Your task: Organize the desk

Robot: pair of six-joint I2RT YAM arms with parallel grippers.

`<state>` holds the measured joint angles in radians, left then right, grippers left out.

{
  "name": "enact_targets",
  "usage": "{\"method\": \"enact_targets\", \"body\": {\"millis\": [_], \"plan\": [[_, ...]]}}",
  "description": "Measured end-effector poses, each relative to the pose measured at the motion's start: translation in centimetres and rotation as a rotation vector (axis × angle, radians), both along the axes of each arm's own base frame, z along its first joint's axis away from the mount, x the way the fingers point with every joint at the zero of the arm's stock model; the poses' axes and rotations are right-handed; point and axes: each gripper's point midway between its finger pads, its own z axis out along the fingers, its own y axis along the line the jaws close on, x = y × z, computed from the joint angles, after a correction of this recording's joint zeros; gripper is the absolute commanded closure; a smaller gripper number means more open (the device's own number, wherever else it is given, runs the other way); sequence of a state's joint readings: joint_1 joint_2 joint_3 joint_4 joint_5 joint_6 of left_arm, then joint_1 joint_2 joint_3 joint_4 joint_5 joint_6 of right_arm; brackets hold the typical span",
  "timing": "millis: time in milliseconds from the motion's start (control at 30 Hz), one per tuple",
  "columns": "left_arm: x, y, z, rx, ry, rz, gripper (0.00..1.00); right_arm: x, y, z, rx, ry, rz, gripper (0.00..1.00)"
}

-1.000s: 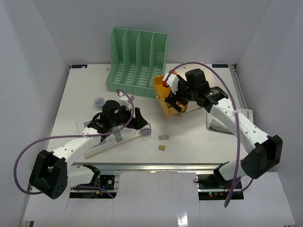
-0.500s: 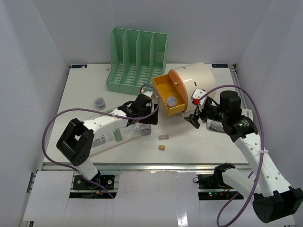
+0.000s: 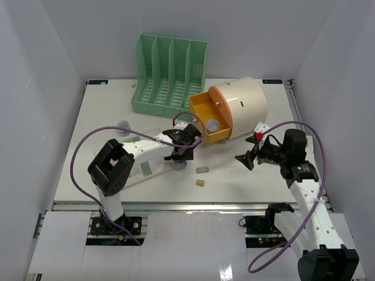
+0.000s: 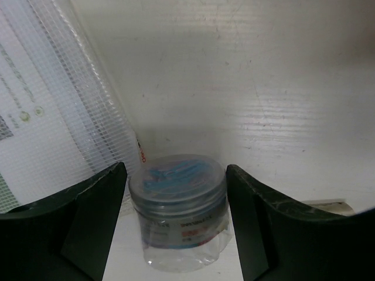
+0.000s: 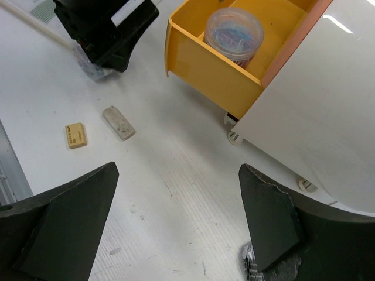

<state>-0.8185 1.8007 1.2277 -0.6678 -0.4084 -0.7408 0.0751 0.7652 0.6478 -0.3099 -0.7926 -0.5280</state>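
The white desk (image 3: 234,181) holds a small clear jar of blue paper clips (image 4: 179,211), standing upright beside a mesh document pouch (image 4: 53,111). My left gripper (image 4: 176,170) is open and straddles this jar, its fingers close on both sides; it also shows in the top view (image 3: 180,159). My right gripper (image 3: 245,159) is open and empty, well above bare desk in front of the cream drawer box (image 3: 243,105). The box's yellow drawer (image 5: 211,76) stands open with another clip jar (image 5: 233,35) inside.
A green file rack (image 3: 170,73) stands at the back. A grey eraser (image 3: 203,169) and a tan eraser (image 3: 200,182) lie between the grippers. A third small jar (image 3: 123,124) sits at the left. A dark mesh item (image 5: 258,270) lies under the right gripper.
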Motion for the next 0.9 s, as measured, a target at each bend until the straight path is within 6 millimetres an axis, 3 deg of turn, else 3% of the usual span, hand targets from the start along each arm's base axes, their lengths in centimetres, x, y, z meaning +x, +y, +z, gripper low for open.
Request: {"method": "enact_targets", "body": {"millis": [100,233,433,533,567,667,700,833,900], "plan": [[-0.9,-0.1,-1.5,0.016,0.046,0.016,0.26,-0.2,-0.1,0.1,0.012,-0.003,0.002,0.10],[-1.5,-0.1,-2.0,0.009,0.072,0.049,0.46,-0.4,0.0,1.0,0.026,-0.040,0.015,0.10],[-1.7,-0.1,-1.6,-0.011,0.068,0.078,0.72,-0.4,-0.1,1.3,0.031,-0.054,0.016,0.10],[-1.6,-0.1,-0.2,-0.032,0.044,0.067,0.84,-0.4,-0.2,1.4,0.033,-0.058,0.014,0.10],[-1.4,-0.2,0.7,-0.045,0.028,0.051,0.85,-0.4,-0.2,1.5,0.033,-0.060,0.013,0.10],[-0.6,-1.0,4.7,-0.110,-0.062,-0.029,1.00,-0.5,-0.2,1.5,0.035,-0.063,0.015,0.10],[-0.3,-1.3,6.2,-0.135,-0.099,-0.058,1.00,-0.5,-0.2,1.6,0.036,-0.063,0.015,0.10],[1.6,-3.1,14.0,-0.224,-0.288,-0.201,1.00,-0.5,-0.2,1.6,0.036,-0.064,0.014,0.10],[3.6,-4.7,18.9,-0.273,-0.401,-0.233,1.00,-0.5,-0.3,1.6,0.037,-0.065,0.013,0.10]]}}
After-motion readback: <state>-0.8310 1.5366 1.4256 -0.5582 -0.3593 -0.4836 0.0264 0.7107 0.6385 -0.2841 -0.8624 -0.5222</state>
